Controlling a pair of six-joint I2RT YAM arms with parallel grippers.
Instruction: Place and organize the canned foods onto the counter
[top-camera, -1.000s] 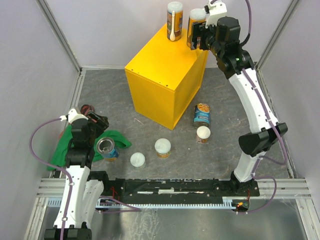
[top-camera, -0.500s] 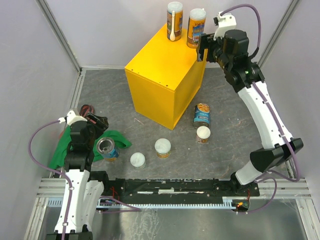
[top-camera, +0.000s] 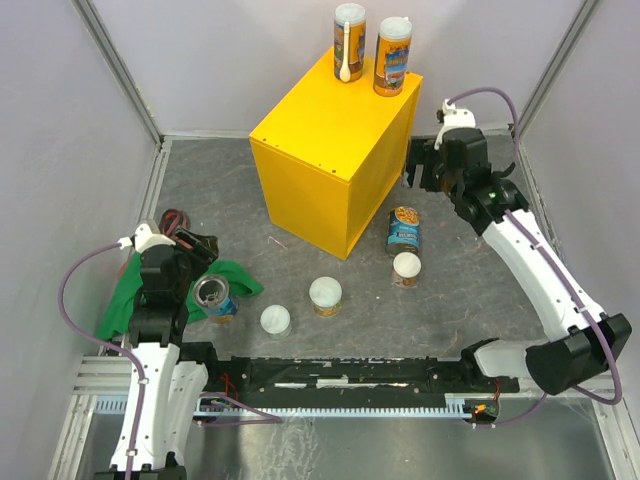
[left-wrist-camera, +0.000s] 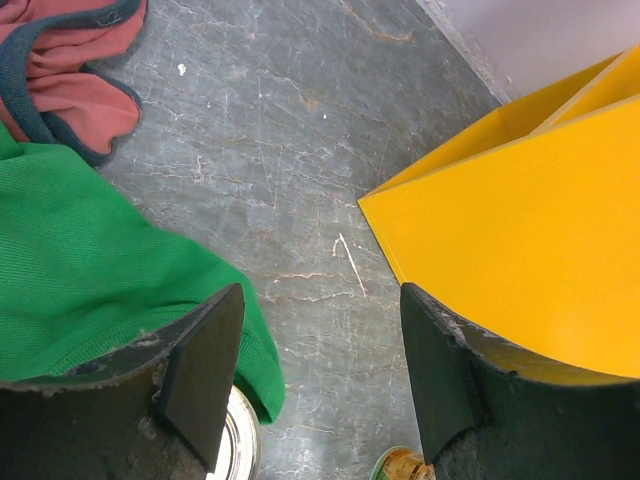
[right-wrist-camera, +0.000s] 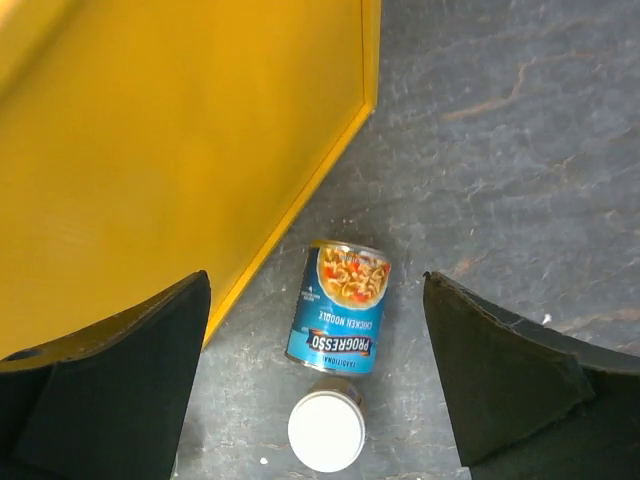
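Right fingers (right-wrist-camera: 150, 350) are spread wide w/ nothing btw them, touching nothing. They hang over the table (right-wrist-camera: 520, 150) just beside the counter (right-wrist-camera: 150, 150), by its right wall. Under the gap lies the blue-label can (right-wrist-camera: 340, 305), apparently on its side near the counter's foot. A short white-lid can (right-wrist-camera: 325, 430) sits just past its near end; touching or not, can't tell.

Left fingers (left-wrist-camera: 205, 360) are also wide apart and hold nothing, over the edge of the green cloth (left-wrist-camera: 90, 270). The silver-top can (top-camera: 213, 296) stands upright at that cloth edge, just below the fingers; in the left wrist view only its rim shows at the bottom edge. A red cloth (left-wrist-camera: 60, 70) lies further left.

On the counter top the left tall orange can (top-camera: 349, 42) and right tall orange can (top-camera: 392, 57) stand upright at the far edge, close together. A broad stretch of yellow top runs from them to the near corner.

Two more short cans, the middle white-lid can (top-camera: 325, 295) and the near white-lid can (top-camera: 275, 319), stand on the table in front of the counter, apart from each other. Grey table shows btw the blue-label can and the right wall.
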